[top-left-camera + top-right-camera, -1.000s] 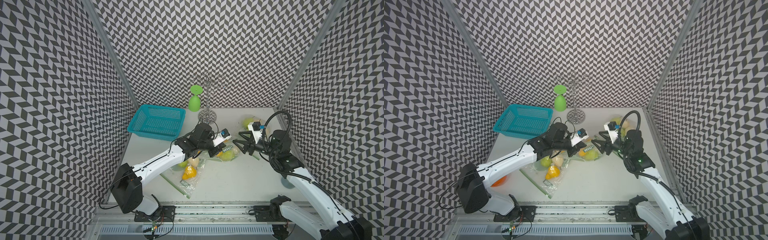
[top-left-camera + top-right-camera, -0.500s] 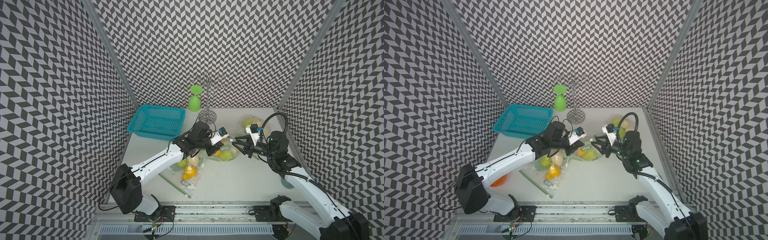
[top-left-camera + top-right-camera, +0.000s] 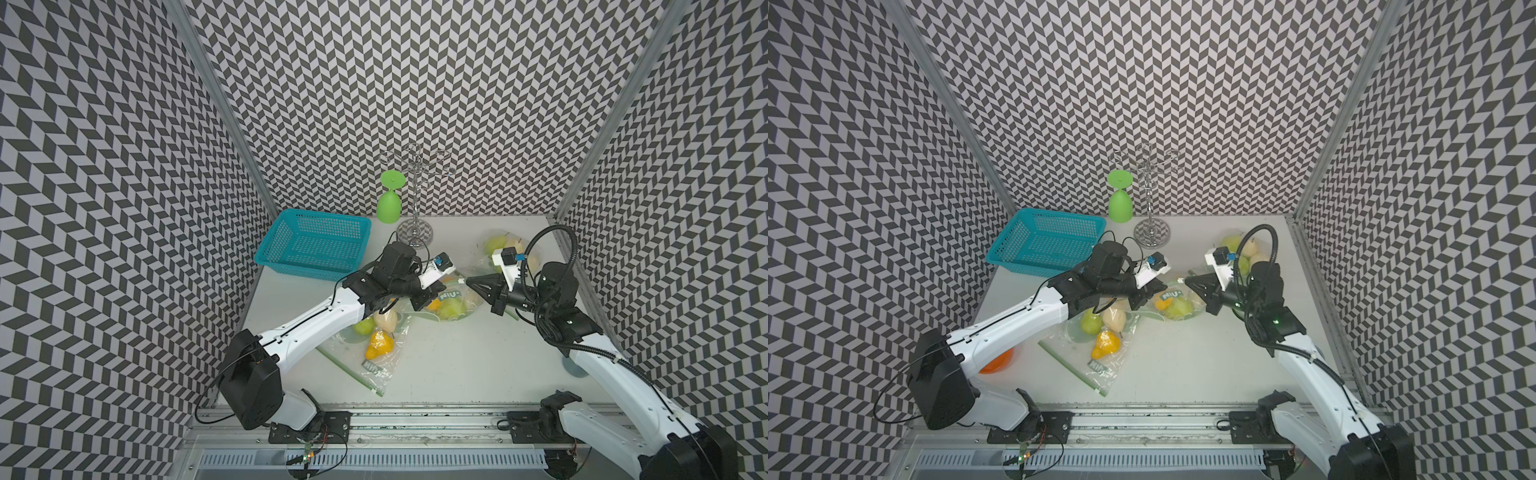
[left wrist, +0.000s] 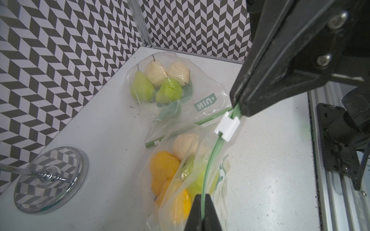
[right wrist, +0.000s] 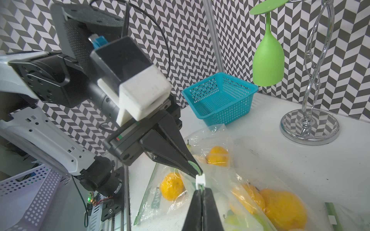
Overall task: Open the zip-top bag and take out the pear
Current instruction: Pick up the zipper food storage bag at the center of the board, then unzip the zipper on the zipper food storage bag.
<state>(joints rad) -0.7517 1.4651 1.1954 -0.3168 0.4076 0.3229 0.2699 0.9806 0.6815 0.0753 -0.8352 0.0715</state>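
Right wrist view is showing the right gripper [image 5: 201, 195] squeezing shut on the green zip strip [image 4: 235, 112] of the zip-top bag [image 3: 453, 307]. A moment ago its fingers were standing wide apart and were not touching the bag. Now they are pinching the strip right behind the little white slider [image 4: 227, 128].

The left gripper [image 4: 202, 197] is pinching the same strip on the other side of the slider, as it was before. Its hold may be getting a bit looser, but I cannot tell for sure. So the slider is sitting between the two grippers, closest to the right one, and the bag is resting on the table under them both.

The pear [image 4: 185, 145] is still lying inside the bag, below the grippers. I am thinking the top is not open wide enough yet. With both grippers now holding the strip, the opening part can be starting. Taking the pear out is still waiting.
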